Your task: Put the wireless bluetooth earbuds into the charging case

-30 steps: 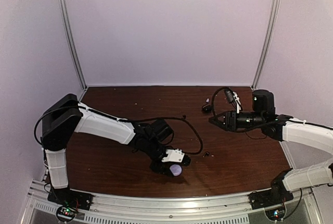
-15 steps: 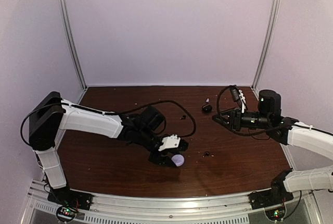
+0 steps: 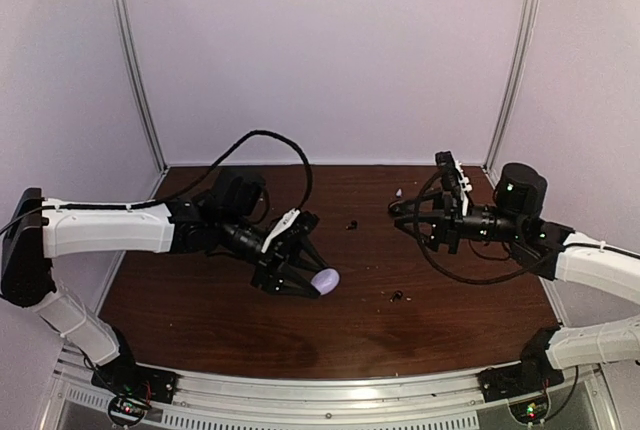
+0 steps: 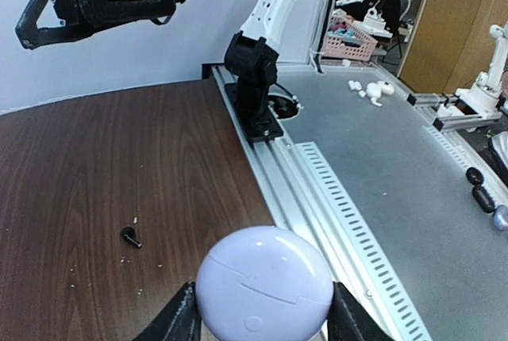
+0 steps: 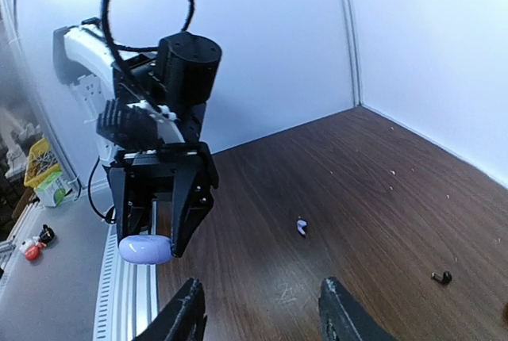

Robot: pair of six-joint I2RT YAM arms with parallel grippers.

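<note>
My left gripper (image 3: 318,280) is shut on the lilac round charging case (image 3: 326,278), held above the table's near middle. In the left wrist view the case (image 4: 264,277) fills the space between the gripper's fingers, its lid closed. My right gripper (image 3: 405,218) hovers at the right rear, open and empty, its fingertips (image 5: 186,309) apart over bare wood. One black earbud (image 3: 398,297) lies between the arms and shows again in the left wrist view (image 4: 131,236). A lilac earbud (image 5: 301,227) and a black earbud (image 5: 441,277) lie on the table ahead of the right gripper.
A pale lilac earbud (image 3: 398,193) sits by the right gripper and a dark earbud (image 3: 351,224) lies left of it. Pale crumbs dot the wood. The metal rail (image 4: 333,198) runs along the near table edge, with the right arm's base (image 4: 254,79) on it.
The left arm has swung its elbow out to the left and carried the case up and back from the near edge. The right gripper has shifted left, now covering a black object seen there earlier.
</note>
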